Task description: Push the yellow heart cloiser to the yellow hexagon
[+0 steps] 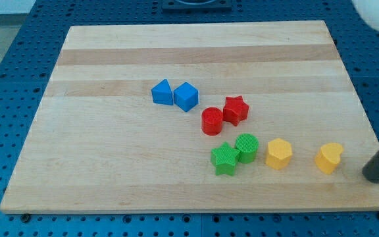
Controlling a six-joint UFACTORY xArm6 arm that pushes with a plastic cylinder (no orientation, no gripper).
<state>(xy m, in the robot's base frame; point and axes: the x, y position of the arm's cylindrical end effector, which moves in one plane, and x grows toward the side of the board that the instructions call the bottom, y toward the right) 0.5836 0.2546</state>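
Observation:
The yellow heart [329, 157] lies near the board's lower right. The yellow hexagon [279, 153] lies to its left, a clear gap between them. My tip [376, 175] is at the view's right edge, just right of and slightly below the yellow heart, apart from it. The rod runs up and off the right side.
A green circle [247, 147] and a green star [225, 158] touch just left of the hexagon. A red circle [212, 121] and a red star [235, 109] sit above them. A blue triangle [162, 92] and a blue cube [185, 97] lie near the middle. The board's right edge [367, 125] is near my tip.

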